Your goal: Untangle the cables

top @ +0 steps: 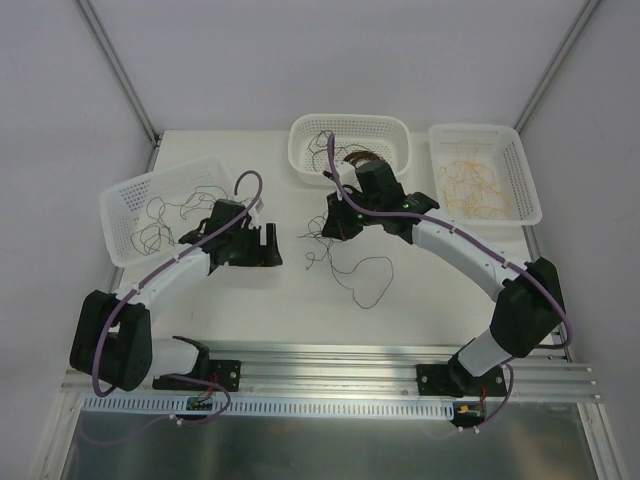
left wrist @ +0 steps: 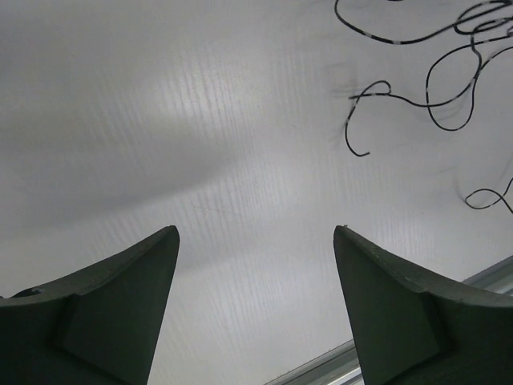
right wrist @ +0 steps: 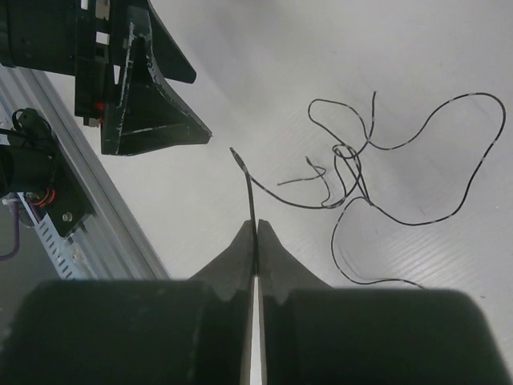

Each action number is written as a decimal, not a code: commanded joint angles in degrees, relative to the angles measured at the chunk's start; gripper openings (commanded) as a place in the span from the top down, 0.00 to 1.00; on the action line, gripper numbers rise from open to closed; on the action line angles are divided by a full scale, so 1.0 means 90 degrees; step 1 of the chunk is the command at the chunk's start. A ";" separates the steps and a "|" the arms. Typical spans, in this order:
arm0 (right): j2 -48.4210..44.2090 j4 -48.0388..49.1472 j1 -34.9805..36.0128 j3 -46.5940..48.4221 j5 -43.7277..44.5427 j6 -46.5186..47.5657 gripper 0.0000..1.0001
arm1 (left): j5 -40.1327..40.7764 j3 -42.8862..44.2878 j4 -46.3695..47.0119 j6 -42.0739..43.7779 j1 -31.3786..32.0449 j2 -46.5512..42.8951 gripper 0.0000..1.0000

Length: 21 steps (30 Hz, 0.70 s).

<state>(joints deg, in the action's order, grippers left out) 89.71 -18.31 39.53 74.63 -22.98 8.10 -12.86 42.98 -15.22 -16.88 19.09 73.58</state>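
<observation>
Thin black cables lie in loose loops on the white table between the two arms. My right gripper is shut on one black strand, which sticks out past the fingertips, while the remaining loops lie on the table beyond. From above, the right gripper hangs over the tangle's left end. My left gripper is open over bare table with nothing between its fingers; black strands lie at the upper right of its view. From above, the left gripper sits just left of the cables.
Three white perforated baskets stand at the back: a left one holding dark strands, a middle one with dark and brown strands, a right one with yellow strands. An aluminium rail runs along the near edge.
</observation>
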 commanded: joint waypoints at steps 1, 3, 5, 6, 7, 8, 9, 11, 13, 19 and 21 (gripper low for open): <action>-0.0241 -0.0407 0.0003 0.0262 0.0180 0.0194 0.99 | -0.0484 0.0263 0.0401 0.0224 0.0154 0.0037 0.21; -0.0241 -0.0476 -0.0027 0.0272 0.0180 0.0243 0.99 | -0.0807 0.0234 0.0616 0.0381 0.0299 0.0047 0.21; -0.0241 -0.0534 -0.0027 0.0272 0.0171 0.0282 0.99 | -0.0904 0.0166 0.0997 0.0703 0.0417 0.0027 0.20; -0.0261 -0.0544 -0.0027 0.0272 0.0171 0.0311 0.99 | -0.0885 0.0088 0.1288 0.0936 0.0495 0.0027 0.20; -0.0290 -0.0554 -0.0027 0.0243 0.0161 0.0330 0.99 | -0.0914 0.0059 0.1446 0.1074 0.0515 0.0076 0.20; -0.0300 -0.0573 -0.0027 0.0243 0.0161 0.0350 0.99 | -0.0924 0.0039 0.1554 0.1211 0.0506 0.0115 0.20; -0.0319 -0.0574 -0.0036 0.0233 0.0151 0.0350 0.99 | -0.0857 0.0048 0.1632 0.1541 0.0515 0.0164 0.20; -0.0358 -0.0593 -0.0046 0.0204 0.0083 0.0360 0.99 | -0.0778 0.0058 0.1935 0.1816 0.0515 0.0339 0.20; -0.0378 -0.0603 -0.0046 0.0194 -0.0004 0.0360 0.99 | -0.0817 0.0107 0.2082 0.2410 0.0515 0.0573 0.22; -0.0505 -0.0622 -0.0056 0.0136 -0.0044 0.0340 0.99 | -0.1869 0.0439 0.2131 0.3038 0.0525 0.1111 0.32; -0.0544 -0.0622 -0.0066 0.0116 -0.0044 0.0321 0.99 | -0.2095 0.0497 0.2131 0.3038 0.0525 0.1170 0.33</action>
<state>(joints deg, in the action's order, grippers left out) 87.88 -23.90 39.22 74.70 -22.15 10.13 -24.58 44.66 1.21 5.91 23.59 83.83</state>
